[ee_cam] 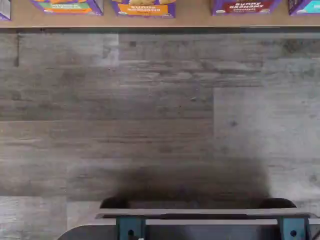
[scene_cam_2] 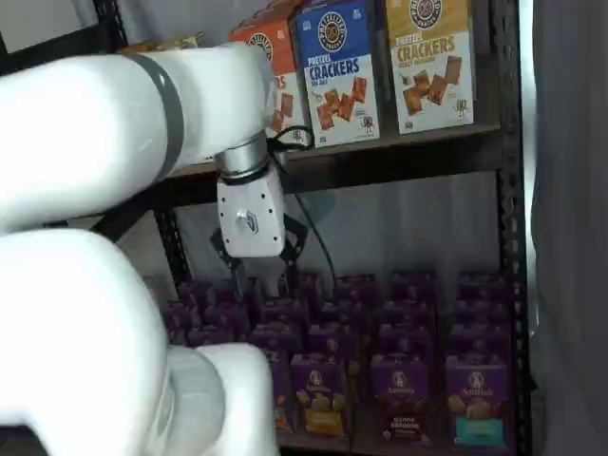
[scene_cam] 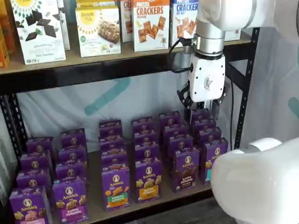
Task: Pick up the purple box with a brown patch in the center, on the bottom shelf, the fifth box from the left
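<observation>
The purple box (scene_cam: 186, 173) with the dark brown band stands at the front of its row on the bottom shelf (scene_cam: 140, 205). It is between an orange-band carton (scene_cam: 148, 184) and a teal-band carton (scene_cam: 212, 158). It also shows in a shelf view (scene_cam_2: 399, 399), and its lower front shows in the wrist view (ee_cam: 245, 6) at the edge of the shelf board (ee_cam: 190, 17). My gripper (scene_cam: 203, 114) hangs in front of the shelves, higher than the boxes, open and empty. It also shows in a shelf view (scene_cam_2: 258, 275).
Cracker cartons (scene_cam: 150, 23) stand on the upper shelf just above the gripper. A black upright (scene_cam: 245, 88) is to its right. Several rows of purple cartons fill the bottom shelf. Grey wood floor (ee_cam: 160, 110) lies before it. A white arm link (scene_cam: 257, 182) fills the foreground.
</observation>
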Controlling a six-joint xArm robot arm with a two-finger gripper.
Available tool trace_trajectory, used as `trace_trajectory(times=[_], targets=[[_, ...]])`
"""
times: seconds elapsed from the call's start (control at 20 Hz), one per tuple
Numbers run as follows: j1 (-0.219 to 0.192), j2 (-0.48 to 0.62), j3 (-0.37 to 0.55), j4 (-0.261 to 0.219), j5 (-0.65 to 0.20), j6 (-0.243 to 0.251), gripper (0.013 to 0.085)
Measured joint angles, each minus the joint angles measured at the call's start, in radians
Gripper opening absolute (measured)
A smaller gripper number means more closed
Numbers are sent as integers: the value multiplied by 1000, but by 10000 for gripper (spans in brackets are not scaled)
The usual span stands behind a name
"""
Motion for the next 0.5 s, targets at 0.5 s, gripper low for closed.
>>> trace_trajectory(times=[0.5], targets=[[7,21,6,-13,-14,8,850]])
